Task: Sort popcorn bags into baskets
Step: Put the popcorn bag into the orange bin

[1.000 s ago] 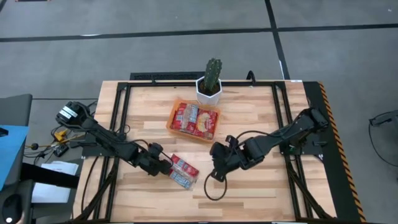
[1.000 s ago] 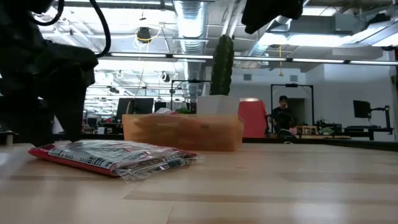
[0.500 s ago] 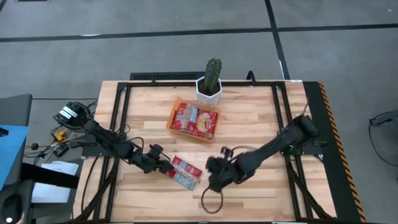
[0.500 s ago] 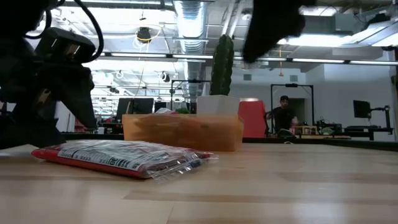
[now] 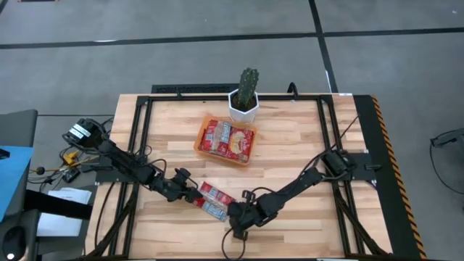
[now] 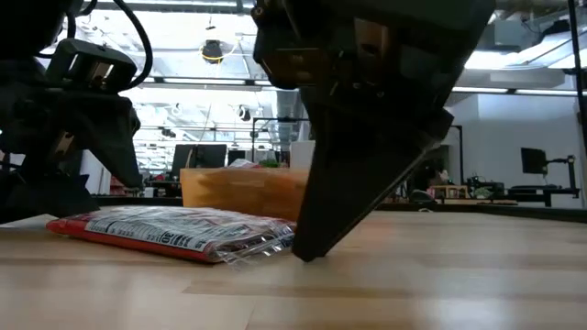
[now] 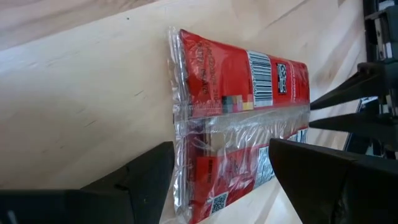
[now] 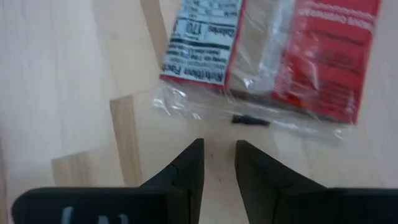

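Two red popcorn bags [image 5: 215,201] lie flat side by side on the table, near its front. They also show in the left wrist view [image 7: 242,106] and the right wrist view [image 8: 292,56]. My left gripper [image 5: 192,196] is open at their left end, and the bags' clear sealed edge reaches in between its fingers [image 7: 221,146]. My right gripper [image 5: 234,217] is shut to a narrow slit [image 8: 219,146]. It points down at the table just off the bags' near right edge. The orange basket [image 5: 199,141] holds several more bags. My left gripper's fingers stand low over the table on either side of the bags' clear edge [image 7: 180,180], slanting down from the table's left. I cannot tell whether they touch it. My right gripper's fingertips [image 6: 307,255] reach the table beside the bags' clear edge; I cannot tell whether they touch it.
A white pot with a cactus [image 5: 244,101] stands just behind the basket. A black frame [image 5: 145,116] runs round the tabletop. A loose cable loops off my right gripper at the front edge [image 5: 232,243]. Bare wood lies to the right of the bags.
My right gripper has gone toward the table's left and near edges and down, from mid-table to the bags' near right edge. My left gripper has crept right toward the bags, which have slid a little along the table.
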